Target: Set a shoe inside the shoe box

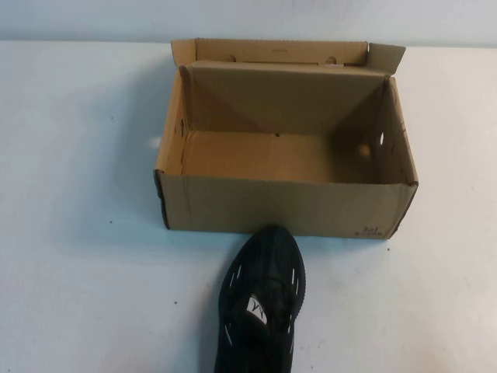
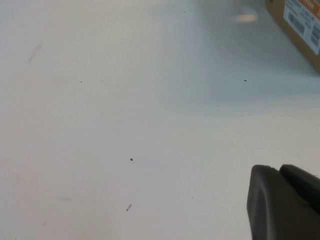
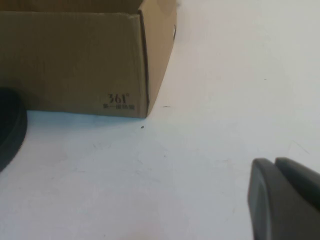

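tabletop (image 1: 70, 233): white, bare around the items.

box (image 1: 283, 203): brown cardboard, open, flaps upright, empty inside; set in the far middle of the tabletop, long side across. small dark print is carried at its near right corner, a barcode label on its left end.

shoe (image 1: 260, 303): black mesh sneaker, upright on its sole, toe touching or just short of the box's near wall, heel cut off by the high view's lower edge. not yet lifted.

left gripper (image 2: 285, 200): low over bare tabletop, well left of the box; nothing is held. the fingers are closed.

right gripper (image 3: 285, 195): low over tabletop near the box's right near corner, shoe toe off to one side; nothing is held. fingers likewise closed.

step in hand, judged: the shoe is to be approached. a grasp across the midfoot or collar is advised, the lift taken clear above the near wall, and the shoe turned lengthwise along the box before lowering.
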Robot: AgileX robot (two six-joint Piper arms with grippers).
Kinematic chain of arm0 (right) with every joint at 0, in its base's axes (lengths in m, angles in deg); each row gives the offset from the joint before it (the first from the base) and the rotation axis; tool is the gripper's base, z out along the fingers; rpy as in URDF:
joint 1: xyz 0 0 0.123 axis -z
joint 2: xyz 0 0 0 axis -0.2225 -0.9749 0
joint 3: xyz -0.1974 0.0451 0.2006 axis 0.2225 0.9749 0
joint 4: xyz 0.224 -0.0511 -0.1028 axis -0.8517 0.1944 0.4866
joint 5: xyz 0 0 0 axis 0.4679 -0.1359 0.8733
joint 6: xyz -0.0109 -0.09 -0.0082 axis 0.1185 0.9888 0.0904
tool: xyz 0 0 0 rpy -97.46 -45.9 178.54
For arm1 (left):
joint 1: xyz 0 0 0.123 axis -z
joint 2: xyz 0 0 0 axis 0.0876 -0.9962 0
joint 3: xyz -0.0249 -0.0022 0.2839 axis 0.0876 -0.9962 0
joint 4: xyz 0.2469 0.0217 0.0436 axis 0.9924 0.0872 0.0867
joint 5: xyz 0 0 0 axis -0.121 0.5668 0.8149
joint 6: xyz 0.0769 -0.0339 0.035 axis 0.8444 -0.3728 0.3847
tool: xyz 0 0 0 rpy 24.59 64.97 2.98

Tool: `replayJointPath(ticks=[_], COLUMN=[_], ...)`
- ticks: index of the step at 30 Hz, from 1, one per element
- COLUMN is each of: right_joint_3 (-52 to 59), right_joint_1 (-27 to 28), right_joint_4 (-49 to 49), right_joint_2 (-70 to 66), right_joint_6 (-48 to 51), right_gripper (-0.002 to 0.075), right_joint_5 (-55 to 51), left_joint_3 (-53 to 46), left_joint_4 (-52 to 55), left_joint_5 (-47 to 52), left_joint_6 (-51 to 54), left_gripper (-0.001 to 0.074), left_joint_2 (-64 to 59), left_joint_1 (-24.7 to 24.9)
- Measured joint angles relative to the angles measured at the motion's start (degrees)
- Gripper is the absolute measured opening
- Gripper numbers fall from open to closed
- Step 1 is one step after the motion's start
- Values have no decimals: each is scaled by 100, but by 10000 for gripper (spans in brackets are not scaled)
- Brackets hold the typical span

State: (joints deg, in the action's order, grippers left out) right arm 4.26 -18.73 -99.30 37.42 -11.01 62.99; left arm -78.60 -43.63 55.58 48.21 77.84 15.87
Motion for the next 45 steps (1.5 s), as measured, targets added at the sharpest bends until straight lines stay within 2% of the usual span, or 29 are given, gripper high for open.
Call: replayJointPath(ticks=[15,26,32,41,45], right_joint_3=[0,0,0,0,0], right_joint_1=[0,0,0,0,0], right_joint_4=[-17,-31,-40,-57,-66], right_joint_2=[0,0,0,0,0], right_joint_6=[0,0,0,0,0], right_gripper=[-16,-16,-16,-16,-16], right_joint_5=[45,799,1524,3341,3505], left_joint_3=[0,0,0,0,0], left_joint_4=[0,0,0,44,57], left_joint_5=[0,-180,-1162,-3537,-4122], left_joint_6=[0,0,0,0,0], left_gripper=[-1,-1,-1,-1,-1], left_joint_2=[0,0,0,0,0], left_joint_1=[0,0,0,0,0])
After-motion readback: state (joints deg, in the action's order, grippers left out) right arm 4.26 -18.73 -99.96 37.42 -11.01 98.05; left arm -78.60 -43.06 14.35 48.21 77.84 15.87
